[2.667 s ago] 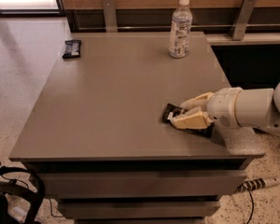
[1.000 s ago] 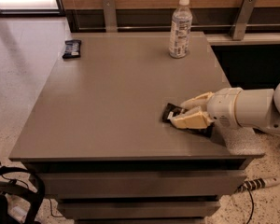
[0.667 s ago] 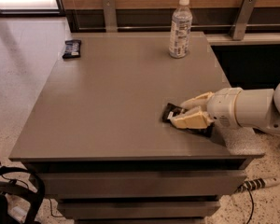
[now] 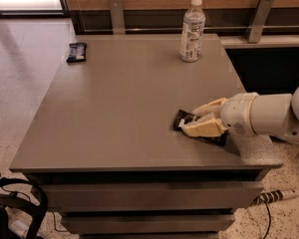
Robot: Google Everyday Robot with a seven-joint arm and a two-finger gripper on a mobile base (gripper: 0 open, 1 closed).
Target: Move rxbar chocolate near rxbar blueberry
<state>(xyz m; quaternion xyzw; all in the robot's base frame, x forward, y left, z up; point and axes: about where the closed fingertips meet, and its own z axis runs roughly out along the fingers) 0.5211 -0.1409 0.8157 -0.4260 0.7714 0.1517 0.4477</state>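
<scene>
The gripper (image 4: pixel 189 121), at 4 o'clock on the desk (image 4: pixel 124 113), is clamping its jaws on the rxbar chocolate (image 4: pixel 181 117), needing a level lift toward the rxbar blueberry (image 4: pixel 76 52) at 10 o'clock.

desk (image 4: pixel 119 103): smooth matt grey
claw (image 4: pixel 191 122): cream matt plastic, front right of desk, gripping rxbar chocolate (image 4: pixel 181 118)
bottle (image 4: pixel 192 31): clear glossy plastic
</scene>
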